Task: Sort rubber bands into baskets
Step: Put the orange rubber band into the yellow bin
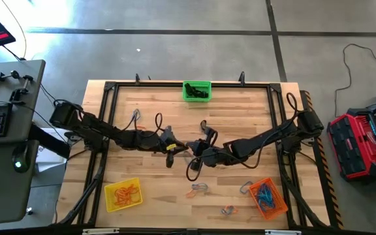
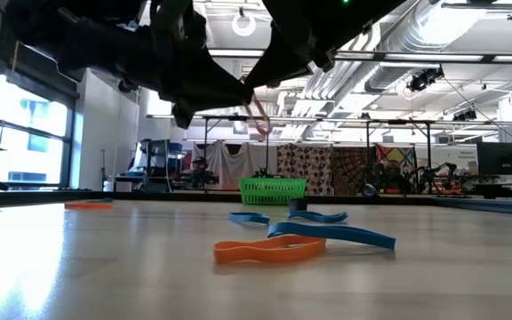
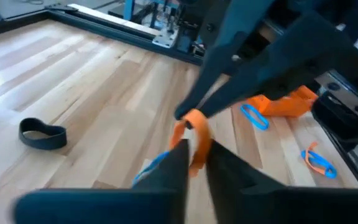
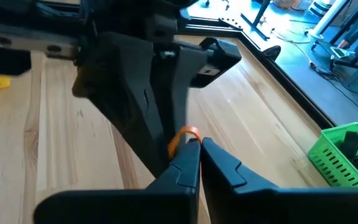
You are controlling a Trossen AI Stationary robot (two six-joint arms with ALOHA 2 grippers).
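The left gripper [image 3: 194,155] is pinching an orange band [image 3: 194,140] with its fingers nearly closed. The right gripper [image 4: 199,152] is pinching the same band with tightly closed fingers. Both are meeting in the air over the middle of the table [image 1: 240,117]. Loose bands [image 2: 269,252] are lying below. The green basket [image 1: 196,91] is sitting at the far edge, the yellow basket [image 1: 123,195] and orange basket [image 1: 268,198] at the near corners.

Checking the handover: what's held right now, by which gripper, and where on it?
An orange rubber band, pinched by both at once above mid-table: right gripper holds one end of the loop, left gripper has closed on the other part.
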